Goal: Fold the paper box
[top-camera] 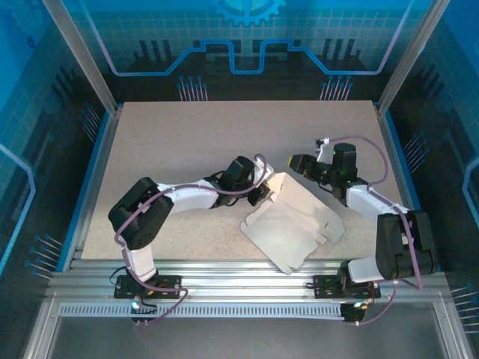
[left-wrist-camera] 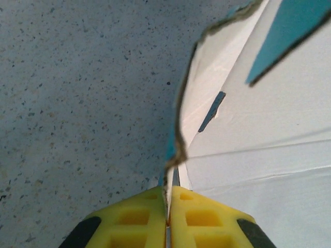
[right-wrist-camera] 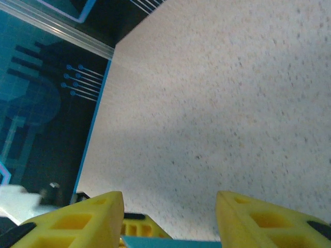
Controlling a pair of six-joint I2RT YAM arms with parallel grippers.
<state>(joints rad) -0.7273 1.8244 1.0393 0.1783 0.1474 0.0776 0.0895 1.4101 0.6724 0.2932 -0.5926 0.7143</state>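
The paper box (top-camera: 296, 224) lies white side up near the table's front, a die-cut sheet with its flaps partly raised. My left gripper (top-camera: 267, 187) is shut on its upper left flap; in the left wrist view the yellow fingers (left-wrist-camera: 145, 214) pinch the flap's edge (left-wrist-camera: 178, 150), whose blue outer face shows along the rim. A slot (left-wrist-camera: 212, 111) is cut in the white panel beside it. My right gripper (top-camera: 298, 163) hangs open just above the sheet's far corner; its yellow fingertips (right-wrist-camera: 88, 217) stand wide apart with a blue cardboard edge (right-wrist-camera: 170, 243) low between them.
The speckled table (top-camera: 187, 142) stretches bare behind and to the left of the sheet. Aluminium frame posts and blue side rails (top-camera: 93, 172) border it. The slotted front rail (top-camera: 239, 273) runs just below the sheet's near corner.
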